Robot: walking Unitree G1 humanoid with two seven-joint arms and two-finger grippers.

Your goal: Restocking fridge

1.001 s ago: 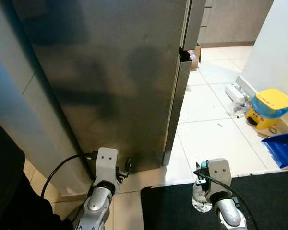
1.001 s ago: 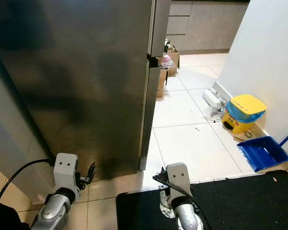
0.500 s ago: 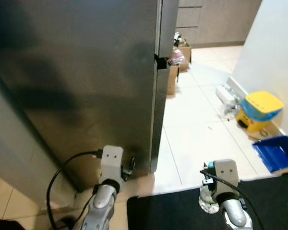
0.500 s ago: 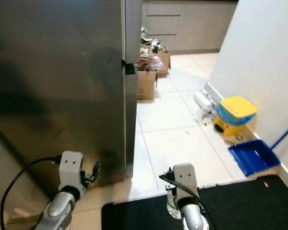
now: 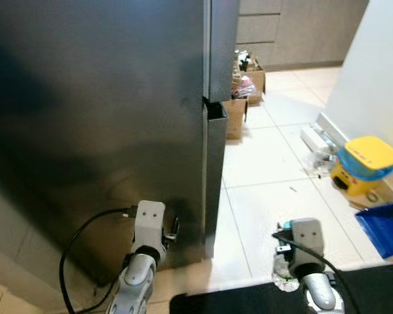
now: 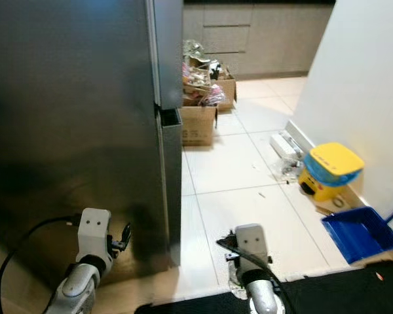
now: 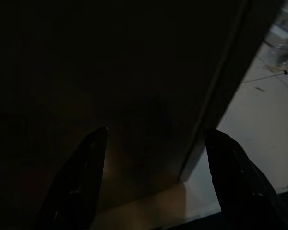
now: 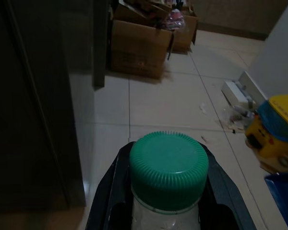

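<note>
A green-capped bottle (image 8: 167,179) is clamped between the right gripper (image 8: 165,191) jaws; the left gripper (image 7: 153,167) is spread wide, apparently empty, facing the closed fridge (image 5: 105,111); nothing is stocked yet.

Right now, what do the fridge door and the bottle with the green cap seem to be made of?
The fridge door looks like brushed metal, probably stainless steel: grey with a dull sheen and soft reflections. The bottle held in the right gripper seems clear plastic, and its ridged green cap matte plastic.
</note>
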